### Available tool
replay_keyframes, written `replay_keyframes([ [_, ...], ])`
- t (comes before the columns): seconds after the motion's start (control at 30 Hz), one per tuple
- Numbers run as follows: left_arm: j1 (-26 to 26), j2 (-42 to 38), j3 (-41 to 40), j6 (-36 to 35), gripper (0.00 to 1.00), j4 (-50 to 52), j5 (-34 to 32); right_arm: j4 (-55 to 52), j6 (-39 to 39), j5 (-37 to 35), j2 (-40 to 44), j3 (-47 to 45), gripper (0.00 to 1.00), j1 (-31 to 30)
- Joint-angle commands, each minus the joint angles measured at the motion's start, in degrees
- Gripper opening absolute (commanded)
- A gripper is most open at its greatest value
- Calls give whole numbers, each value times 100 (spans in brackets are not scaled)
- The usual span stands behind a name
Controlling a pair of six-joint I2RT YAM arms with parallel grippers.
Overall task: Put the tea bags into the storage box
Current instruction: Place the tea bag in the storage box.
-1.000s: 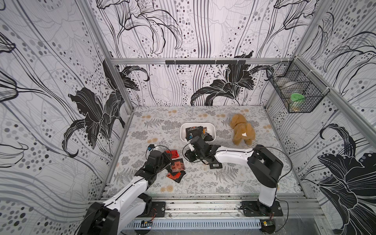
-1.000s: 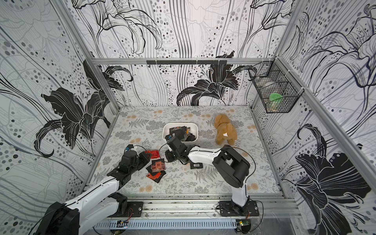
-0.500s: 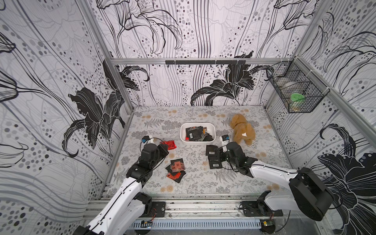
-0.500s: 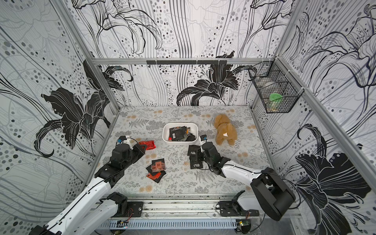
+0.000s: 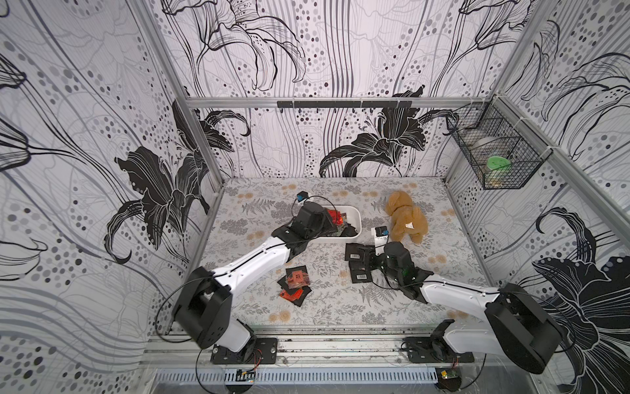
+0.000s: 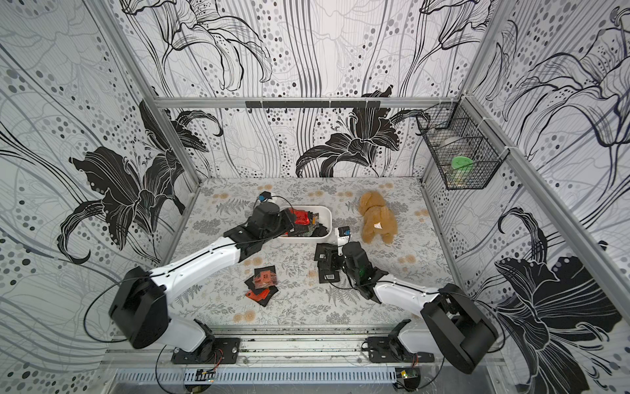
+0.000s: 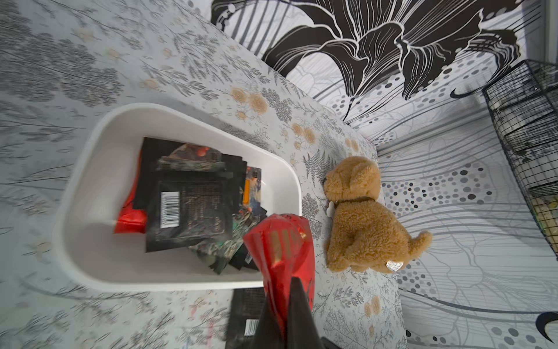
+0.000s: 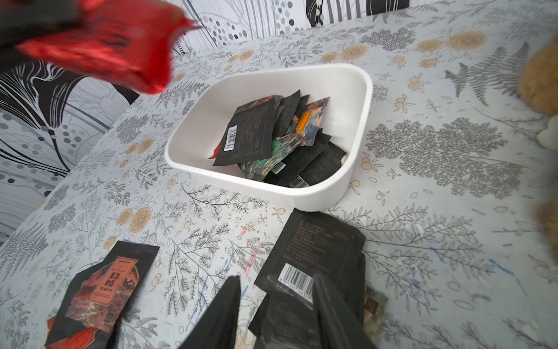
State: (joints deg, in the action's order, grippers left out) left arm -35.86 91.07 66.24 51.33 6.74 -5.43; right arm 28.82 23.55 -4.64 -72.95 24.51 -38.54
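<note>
Left jaws pinch red sachet [image 7: 280,250] over box [image 7: 169,281] rim.

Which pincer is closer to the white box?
The left. The left pincer holds a red sachet right by the box; the right pincer is farther off, above black sachets on the table.
</note>
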Motion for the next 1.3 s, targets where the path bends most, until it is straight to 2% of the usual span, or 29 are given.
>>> replay_keyframes([
  [0.0, 9, 772, 616, -132, 0, -88, -133, 364, 114, -180, 192, -183, 45, -22],
  [0.13, -4, 1615, 1328, -195, 0, 50, -55, 274, 54, -281, 244, -162, 45, -21],
  [0.33, 6, 2102, 1749, -229, 1, 251, -632, 247, 9, -256, 386, -202, 46, -26],
  [0.43, 8, 2126, 1729, -281, 19, 271, -687, 283, 0, -201, 355, -202, 46, -22],
  [0.5, 15, 2078, 1694, -337, 37, 408, -752, 328, -8, -107, 301, -201, 47, -24],
  [0.53, 25, 2037, 1706, -399, 41, 526, -789, 368, -21, -46, 275, -197, 47, -22],
  [0.67, 38, 1461, 1663, -611, 65, 1342, -1834, 410, -86, 183, 232, -163, 49, -22],
  [0.77, 86, 681, 1088, -615, 69, 1444, -2382, 454, -106, 302, 172, -129, 49, -24],
  [0.83, 142, 98, 441, -500, 72, 1289, -2351, 493, -113, 485, 122, -97, 49, -45],
  [0.9, 264, -453, -239, -440, 73, 1076, -1801, 546, -187, 677, 10, -26, 49, -132],
  [0.97, 384, -891, -819, -438, 73, 975, -1269, 308, -369, 438, -164, 199, 49, -418],
  [1.03, 491, -1329, -1401, -343, 73, 926, -1025, 109, -598, 271, -428, 477, 49, -757],
  [1.1, 605, -1743, -1975, -234, 73, 852, -917, 32, -719, 532, -772, 773, 49, -975],
  [1.17, 767, -2177, -2548, -67, 73, 829, -831, -53, -757, 1110, -1237, 1178, 48, -1102],
  [1.27, 974, -2741, -3403, 160, 71, 565, -586, -379, -762, 1521, -1891, 1836, 41, -1313],
])
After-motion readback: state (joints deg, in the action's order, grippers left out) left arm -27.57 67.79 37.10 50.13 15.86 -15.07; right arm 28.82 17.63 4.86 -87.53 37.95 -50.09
